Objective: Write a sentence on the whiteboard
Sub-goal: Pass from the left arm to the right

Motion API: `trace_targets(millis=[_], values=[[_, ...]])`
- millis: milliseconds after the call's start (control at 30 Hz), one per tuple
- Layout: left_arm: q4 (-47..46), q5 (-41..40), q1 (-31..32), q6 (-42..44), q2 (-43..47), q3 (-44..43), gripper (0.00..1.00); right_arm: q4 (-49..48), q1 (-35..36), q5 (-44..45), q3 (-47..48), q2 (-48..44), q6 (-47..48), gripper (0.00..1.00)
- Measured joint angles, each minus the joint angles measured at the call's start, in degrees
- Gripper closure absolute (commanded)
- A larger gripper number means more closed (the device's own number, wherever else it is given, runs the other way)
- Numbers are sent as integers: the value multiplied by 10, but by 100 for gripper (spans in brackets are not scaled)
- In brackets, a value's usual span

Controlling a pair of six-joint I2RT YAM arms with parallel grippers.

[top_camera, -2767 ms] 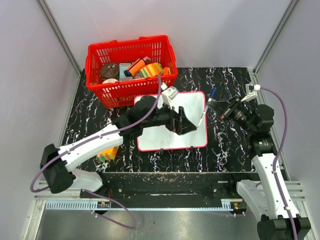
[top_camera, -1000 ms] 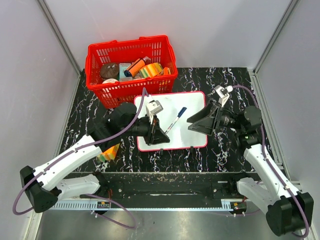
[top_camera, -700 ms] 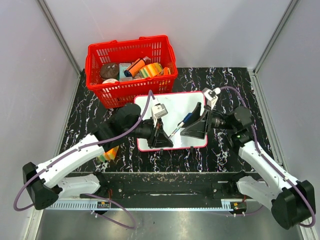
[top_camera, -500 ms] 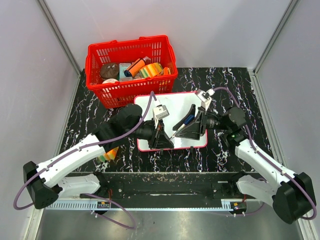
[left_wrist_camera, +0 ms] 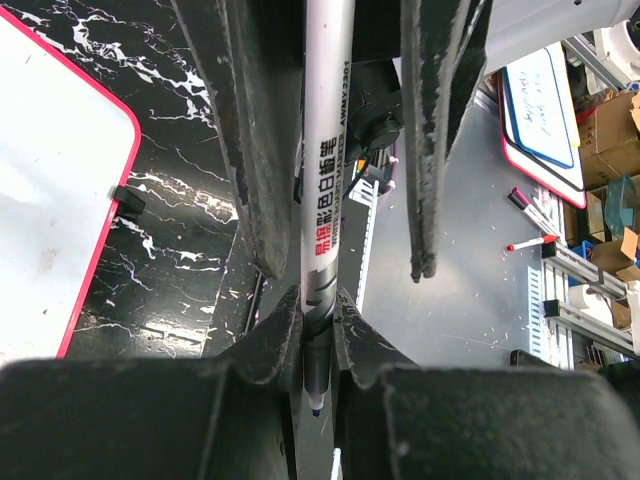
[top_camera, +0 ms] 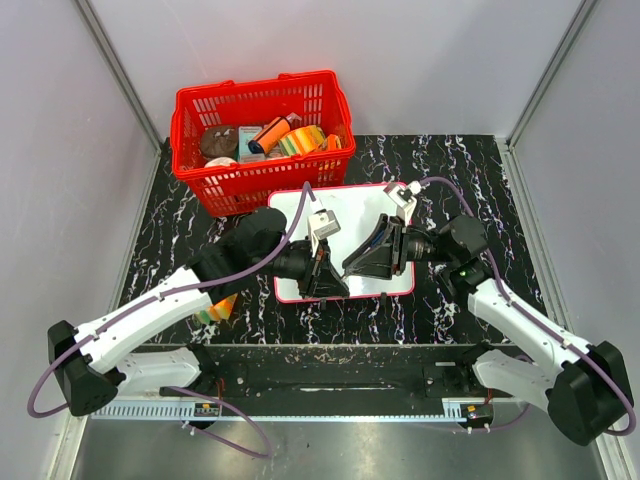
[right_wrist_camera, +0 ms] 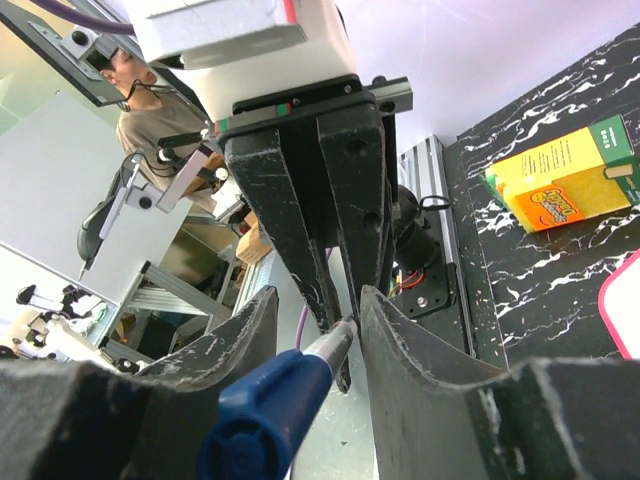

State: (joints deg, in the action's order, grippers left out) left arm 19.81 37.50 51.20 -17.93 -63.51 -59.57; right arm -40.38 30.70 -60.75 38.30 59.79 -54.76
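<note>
- the surface point(top_camera: 460, 170) is a black slab veined with white like marble, and it carries everything else.
- a red plastic lattice basket point(top_camera: 255, 88) stands at the far left of it, full of mixed packets and a striped roll.
- the whiteboard point(top_camera: 355, 208) lies flat near the middle, just in front of the basket. it is a smooth white rectangle in a thin red frame with rounded corners. both pincers hang over its near half and hide much of it.
- the left arm runs diagonally in from the near left, and the right arm bends in from the near right with its wrist turned leftward. the two pincers meet nose to nose above the board.
- the left pincer point(left_wrist_camera: 318, 322) is clamped tight on a marker point(left_wrist_camera: 325, 150) close to its blue tip.
- the right pincer point(right_wrist_camera: 315, 300) stands spread, its black fingers either side of the marker's other end with a gap showing on one side.
- the marker has a glossy white barrel printed in black and red, and a blue end cap.
- a yellow carton point(top_camera: 215, 308) with a green end lies on the surface under the left arm, well apart from the board.
</note>
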Motion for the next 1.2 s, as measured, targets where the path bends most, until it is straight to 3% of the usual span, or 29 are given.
trace_targets(millis=[467,833,933,967,1000,1067,1100,1167,1200], values=[[1,0,2,1,0,0,100,151,1,9,6,-45,100,63],[2,0,8,1,0,-3,100,140,2,29,7,-46,84,63],[2,0,9,1,0,-3,100,131,2,29,7,-43,78,71],[3,-1,9,0,0,-3,100,130,2,29,7,-42,78,86],[3,-2,9,0,-1,-3,100,128,2,29,7,-41,77,95],[5,-3,10,-5,-2,-4,100,127,2,31,7,-38,81,100],[7,-5,10,-7,-3,-4,93,129,2,31,7,-36,83,100],[11,-7,10,-8,-4,-4,68,133,2,31,7,-36,87,100],[11,-9,10,-8,-4,-4,43,135,2,32,7,-36,89,100]])
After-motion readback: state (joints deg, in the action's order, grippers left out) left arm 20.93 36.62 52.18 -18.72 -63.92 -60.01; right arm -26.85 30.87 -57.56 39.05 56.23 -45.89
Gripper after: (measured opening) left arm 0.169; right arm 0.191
